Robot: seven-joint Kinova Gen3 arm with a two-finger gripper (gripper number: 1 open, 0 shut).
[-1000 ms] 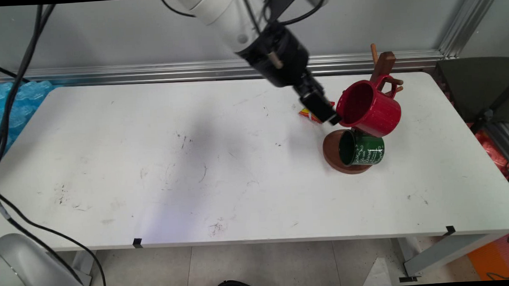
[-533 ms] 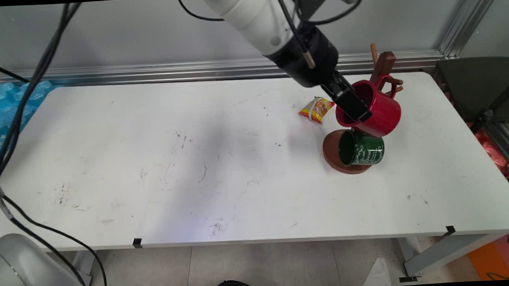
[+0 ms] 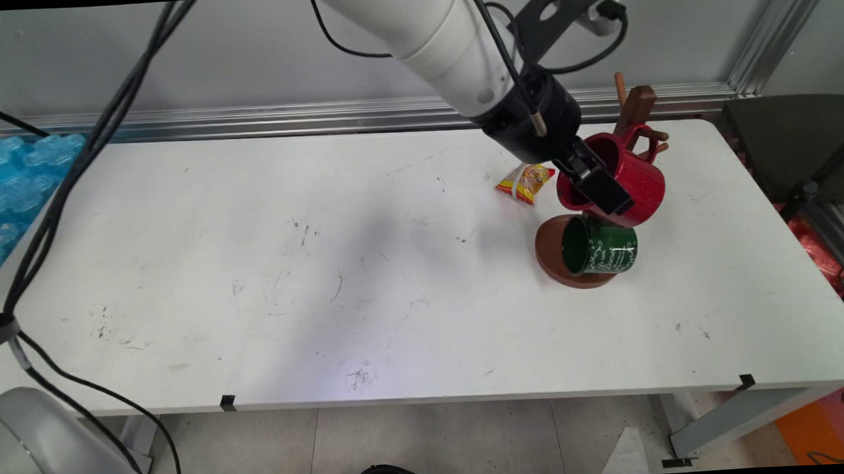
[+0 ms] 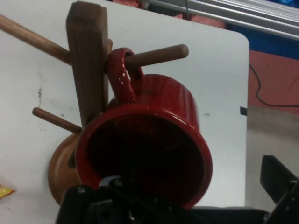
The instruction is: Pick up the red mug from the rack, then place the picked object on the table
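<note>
While hung on the rack (image 3: 637, 110), red mug (image 3: 622, 178) straddled by gripper (image 3: 605, 186).

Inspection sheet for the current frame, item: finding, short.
Surface: white table, scuffed with dark marks.
Things: red mug hangs by its handle on a peg of the wooden mug tree; green mug hangs lower, over the tree's round base.
Clutter: yellow snack packet lying left of the red mug.
Gripper: gripper at the red mug's rim, one finger inside the mug's mouth and one outside; open.
Cables: black cables hang over the table's left end.
Surroundings: grey wall, metal rail along the far edge, blue wrap at far left, tiled floor.
</note>
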